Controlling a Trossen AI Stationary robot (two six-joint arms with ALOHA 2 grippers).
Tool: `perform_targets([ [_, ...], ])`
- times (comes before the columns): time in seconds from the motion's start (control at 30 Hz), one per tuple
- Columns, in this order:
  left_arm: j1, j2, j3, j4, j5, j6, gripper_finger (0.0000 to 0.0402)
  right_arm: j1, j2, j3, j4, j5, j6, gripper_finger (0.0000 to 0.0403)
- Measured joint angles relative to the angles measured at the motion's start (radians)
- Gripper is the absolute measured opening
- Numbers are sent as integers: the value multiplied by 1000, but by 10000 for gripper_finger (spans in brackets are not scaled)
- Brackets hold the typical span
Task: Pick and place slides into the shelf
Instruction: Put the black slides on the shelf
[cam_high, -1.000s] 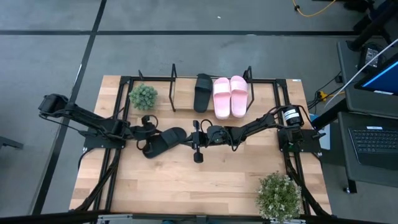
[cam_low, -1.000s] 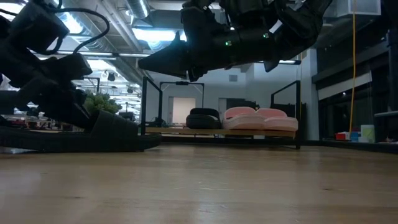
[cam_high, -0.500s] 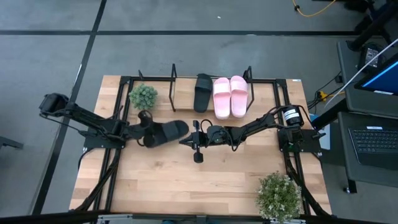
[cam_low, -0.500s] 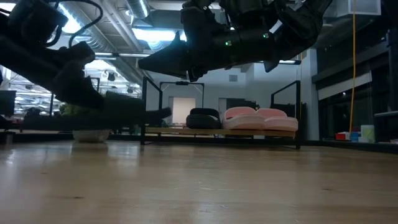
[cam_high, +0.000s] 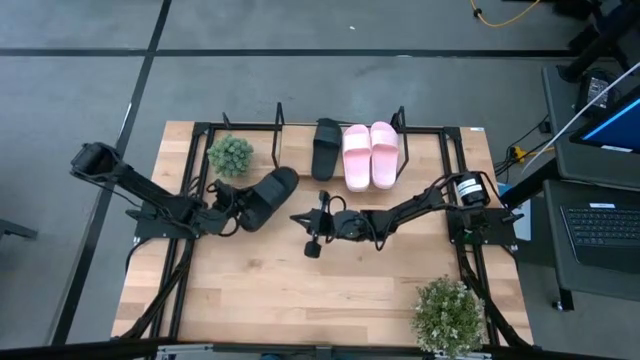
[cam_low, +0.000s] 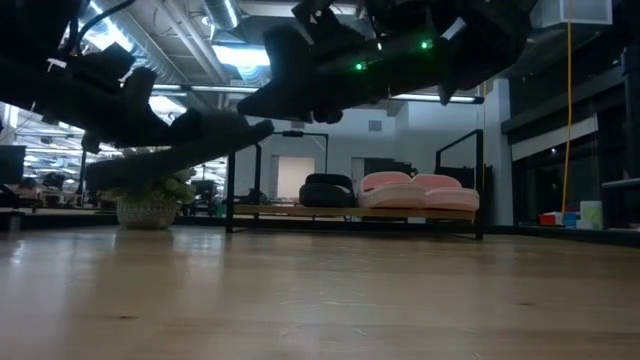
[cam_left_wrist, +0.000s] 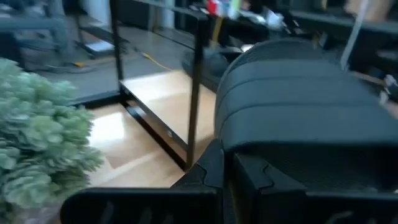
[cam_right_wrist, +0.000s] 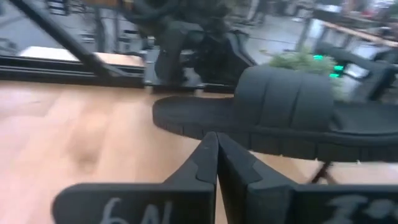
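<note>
One black slide (cam_high: 265, 192) hangs over the table's left middle, with my left gripper (cam_high: 228, 212) shut on it. Its toe points toward the far right. In the low view the slide (cam_low: 190, 150) is clear of the table, toe end higher. On the shelf (cam_high: 295, 162) at the far edge lie another black slide (cam_high: 326, 148) and two pink slides (cam_high: 370, 155), soles down on the board. My right gripper (cam_high: 297, 219) hovers shut and empty at mid-table, just right of the held slide. My left gripper holds the black slide by its heel end (cam_left_wrist: 292, 163), behind the wide strap (cam_left_wrist: 298, 93). The fingers (cam_left_wrist: 208, 177) come nearly level from the table's left, along the slide. They cover the exact place of contact. The slide is lifted clear and tilted, toe up.
A small potted plant (cam_high: 230, 155) stands at the far left, close to the held slide. A bigger plant (cam_high: 448, 315) stands at the near right. A black frame (cam_high: 200, 130) rings the table. The shelf board is bare left of its black slide.
My left gripper has shut on the black slide, which lay on the table, and lifted it clear. It has swung toward the far edge and rolled. The slide's toe has turned from pointing right to pointing far right, tipped upward.
</note>
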Motion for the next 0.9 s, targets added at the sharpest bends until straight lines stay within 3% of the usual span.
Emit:
perform_targets([
  [0.13, -2, 83, 10, 84, -46, -2, 1, 9, 0, 0, 25, 105, -1, 9],
  [0.53, 30, 412, 213, 128, -158, 100, 0, 17, 0, 0, 58, 125, 49, 13],
  [0.9, 112, 446, 223, 173, -168, 53, 0, 47, -1, 0, -11, 238, 22, 10],
])
